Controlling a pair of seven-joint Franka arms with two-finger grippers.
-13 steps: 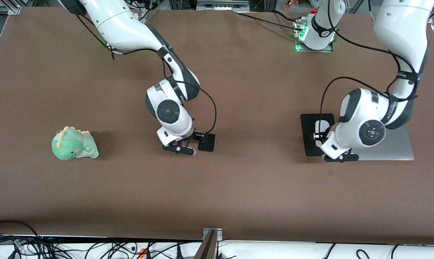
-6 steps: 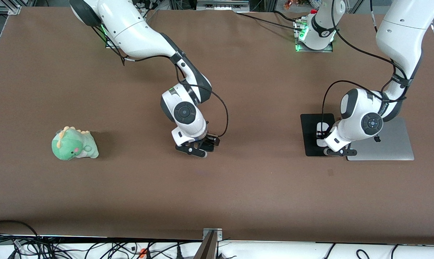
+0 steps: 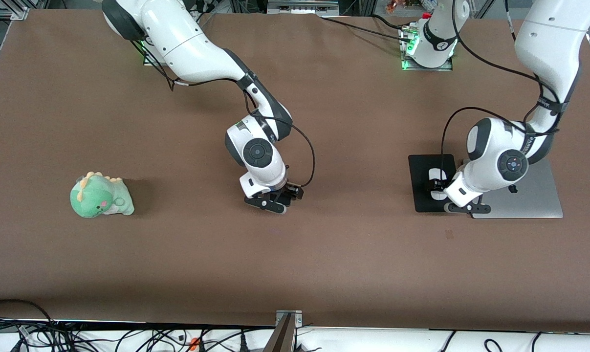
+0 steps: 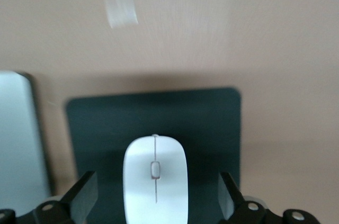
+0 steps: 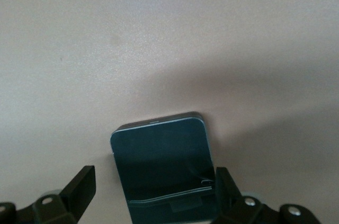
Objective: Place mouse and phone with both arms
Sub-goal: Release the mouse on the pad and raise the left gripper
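Note:
The white mouse lies on a black mouse pad toward the left arm's end of the table. My left gripper is low over it, open, with one finger on each side and a gap at both. In the front view the mouse shows partly under the left gripper. The black phone lies flat on the brown table near the middle. My right gripper is open astride it, one finger close to its edge. In the front view the right gripper hides the phone.
A silver laptop, lid closed, lies beside the mouse pad, partly under the left arm. A green dinosaur plush sits toward the right arm's end. The table's front edge has a metal bracket.
My right gripper has moved toward the left arm's end and now covers the phone, which lay beside it. My left wrist has shifted slightly over the mouse.

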